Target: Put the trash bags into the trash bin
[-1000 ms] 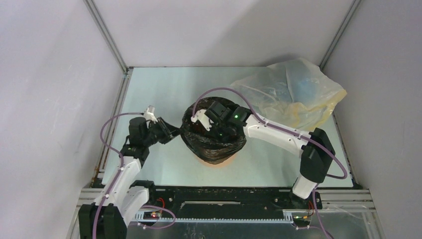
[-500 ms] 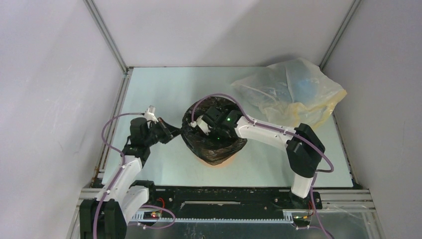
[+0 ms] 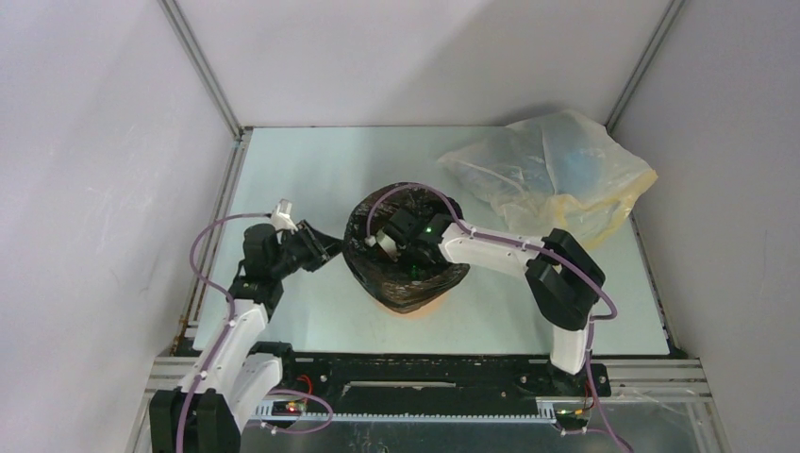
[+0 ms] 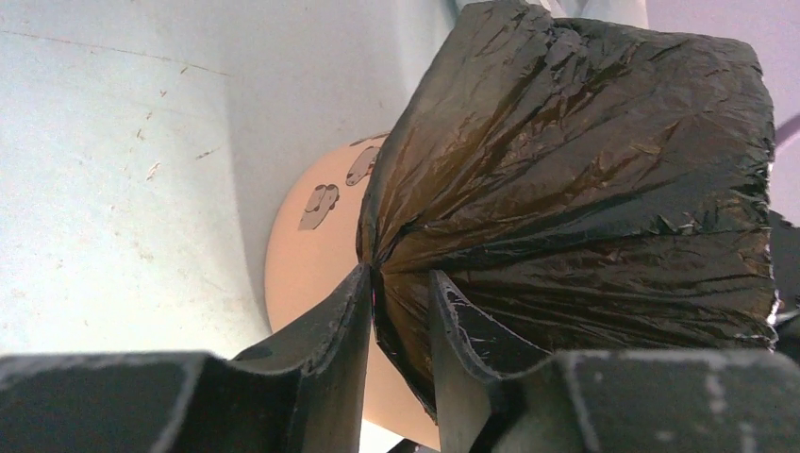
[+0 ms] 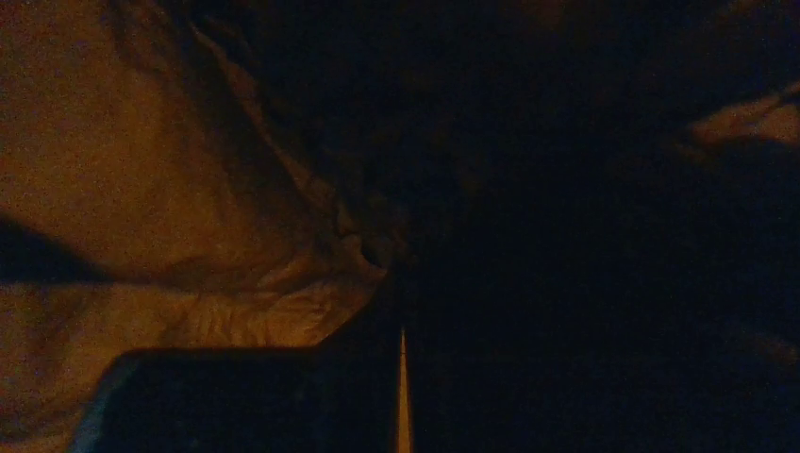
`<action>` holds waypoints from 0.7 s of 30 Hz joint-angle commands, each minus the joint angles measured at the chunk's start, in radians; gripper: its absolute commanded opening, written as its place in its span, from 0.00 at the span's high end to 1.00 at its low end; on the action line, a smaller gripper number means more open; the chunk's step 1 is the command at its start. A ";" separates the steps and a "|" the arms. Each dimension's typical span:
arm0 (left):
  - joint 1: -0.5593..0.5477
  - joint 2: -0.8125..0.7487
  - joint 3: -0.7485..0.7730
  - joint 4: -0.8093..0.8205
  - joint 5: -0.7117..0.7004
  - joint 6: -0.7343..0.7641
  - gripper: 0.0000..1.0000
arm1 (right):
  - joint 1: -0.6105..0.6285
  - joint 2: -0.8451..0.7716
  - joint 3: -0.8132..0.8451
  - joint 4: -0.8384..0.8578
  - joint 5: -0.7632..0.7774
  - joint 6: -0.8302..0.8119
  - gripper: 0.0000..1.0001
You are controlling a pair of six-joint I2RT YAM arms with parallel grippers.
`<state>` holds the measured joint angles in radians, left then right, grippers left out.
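Observation:
The glossy black trash bag [image 3: 408, 281] lines and drapes over the orange trash bin [image 3: 413, 310] at the table's middle. In the left wrist view the bag [image 4: 585, 170] hangs over the bin's orange wall [image 4: 311, 255]. My left gripper [image 3: 332, 250] is at the bin's left side, slightly open around a gathered edge of the bag [image 4: 401, 278]. My right gripper [image 3: 389, 245] reaches down inside the bin. Its view is dark, showing crumpled bag [image 5: 189, 189] lit orange. Its jaws [image 5: 401, 330] show only a thin slit between them.
A large translucent yellowish plastic bag [image 3: 557, 179] lies at the back right corner. Grey walls enclose the table on three sides. A metal rail [image 3: 212, 236] runs along the left edge.
My right gripper has pushed deeper into the bin, and its elbow has folded in closer. My left gripper has opened a little in place.

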<state>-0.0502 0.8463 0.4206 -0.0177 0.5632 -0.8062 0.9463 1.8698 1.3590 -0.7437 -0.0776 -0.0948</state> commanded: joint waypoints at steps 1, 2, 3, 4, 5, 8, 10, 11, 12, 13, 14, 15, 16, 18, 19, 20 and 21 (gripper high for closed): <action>0.000 -0.041 0.052 -0.025 0.029 -0.001 0.64 | -0.009 0.029 -0.016 0.051 -0.027 0.016 1.00; 0.001 -0.047 0.056 -0.035 0.027 0.001 0.63 | -0.010 0.035 -0.020 0.057 -0.031 0.019 1.00; 0.001 -0.053 0.060 -0.042 0.026 0.002 0.62 | -0.011 0.041 -0.023 0.061 -0.035 0.019 1.00; 0.000 -0.058 0.063 -0.048 0.027 0.004 0.61 | -0.013 0.049 -0.026 0.065 -0.037 0.021 1.00; 0.000 -0.065 0.066 -0.054 0.025 0.005 0.59 | -0.013 0.056 -0.028 0.067 -0.039 0.022 1.00; 0.000 -0.075 0.078 -0.073 0.024 0.007 0.54 | -0.015 0.077 -0.035 0.078 -0.039 0.029 1.00; 0.001 -0.081 0.083 -0.081 0.024 0.009 0.53 | -0.015 0.090 -0.041 0.086 -0.040 0.033 1.00; 0.001 -0.082 0.086 -0.085 0.025 0.010 0.52 | -0.015 0.097 -0.042 0.088 -0.043 0.033 1.00; 0.001 -0.084 0.089 -0.089 0.025 0.010 0.52 | -0.016 0.105 -0.043 0.092 -0.045 0.035 1.00; 0.000 -0.084 0.093 -0.092 0.027 0.010 0.52 | -0.016 0.110 -0.044 0.095 -0.046 0.034 1.00; 0.000 -0.085 0.096 -0.095 0.029 0.010 0.51 | -0.018 0.116 -0.046 0.101 -0.048 0.035 1.00; 0.001 -0.087 0.101 -0.101 0.033 0.011 0.51 | -0.021 0.122 -0.050 0.107 -0.053 0.037 1.00; 0.000 -0.090 0.106 -0.106 0.034 0.014 0.51 | -0.023 0.129 -0.053 0.115 -0.057 0.037 1.00; 0.000 -0.097 0.116 -0.123 0.033 0.019 0.51 | -0.029 0.138 -0.062 0.130 -0.071 0.040 1.00; 0.000 -0.103 0.121 -0.133 0.031 0.022 0.51 | -0.031 0.145 -0.067 0.136 -0.075 0.042 1.00; 0.001 -0.108 0.128 -0.144 0.029 0.026 0.51 | -0.033 0.152 -0.069 0.140 -0.076 0.044 1.00; 0.001 -0.115 0.133 -0.154 0.026 0.029 0.50 | -0.033 0.159 -0.070 0.141 -0.073 0.046 1.00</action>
<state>-0.0502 0.7647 0.4931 -0.1387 0.5720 -0.8036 0.9203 1.9553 1.3201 -0.6647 -0.1394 -0.0624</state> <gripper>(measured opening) 0.491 0.007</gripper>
